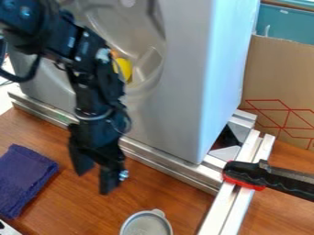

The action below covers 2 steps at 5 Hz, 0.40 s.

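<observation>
The black gripper [93, 176] hangs at the left of centre over the wooden table, its two fingertips apart with bare wood showing between them, so it is open and holds nothing. A folded dark blue cloth [23, 176] lies to its left at the table's left side. Below and to its right, a round grey lidded or shallow dish [146, 225] with a small tab sits at the bottom edge. Behind the arm, a yellow object [124, 69] with an orange bit beside it rests inside the recess of a grey, upright moulded unit [178, 92]; the arm partly hides it.
Metal rails [169, 167] run along the unit's foot and toward the bottom right. A black and red clamp handle [264, 176] lies across the right rail. A cardboard box [279, 87] and a teal bin [285, 25] stand at the right. A white slotted piece [7, 229] shows at the bottom left.
</observation>
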Available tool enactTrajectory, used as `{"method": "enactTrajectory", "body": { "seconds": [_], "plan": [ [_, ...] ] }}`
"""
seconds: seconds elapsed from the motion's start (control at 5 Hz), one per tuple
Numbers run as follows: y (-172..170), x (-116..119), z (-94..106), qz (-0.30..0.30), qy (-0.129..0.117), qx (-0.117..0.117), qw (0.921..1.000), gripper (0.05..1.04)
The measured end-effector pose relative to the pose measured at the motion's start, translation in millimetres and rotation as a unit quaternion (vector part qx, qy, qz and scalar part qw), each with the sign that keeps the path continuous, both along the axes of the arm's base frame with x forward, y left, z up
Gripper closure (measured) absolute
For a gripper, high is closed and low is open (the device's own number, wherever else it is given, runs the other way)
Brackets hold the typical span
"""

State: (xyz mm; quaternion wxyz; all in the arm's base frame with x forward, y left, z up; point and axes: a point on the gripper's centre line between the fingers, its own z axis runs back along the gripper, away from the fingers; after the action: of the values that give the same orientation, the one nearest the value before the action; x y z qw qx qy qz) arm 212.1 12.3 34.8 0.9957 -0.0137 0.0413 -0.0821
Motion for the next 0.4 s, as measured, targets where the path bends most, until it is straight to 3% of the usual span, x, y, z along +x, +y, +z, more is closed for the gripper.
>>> {"method": "enactTrajectory", "body": {
  "seconds": [0.2,0.4],
  "plan": [
    [-25.2,8.5,-2.2,-0.019,-0.002,-0.036,0.9992,0.085],
    [-47.0,12.3,-0.4,-0.044,-0.005,-0.037,0.9983,0.085]
  ]
}}
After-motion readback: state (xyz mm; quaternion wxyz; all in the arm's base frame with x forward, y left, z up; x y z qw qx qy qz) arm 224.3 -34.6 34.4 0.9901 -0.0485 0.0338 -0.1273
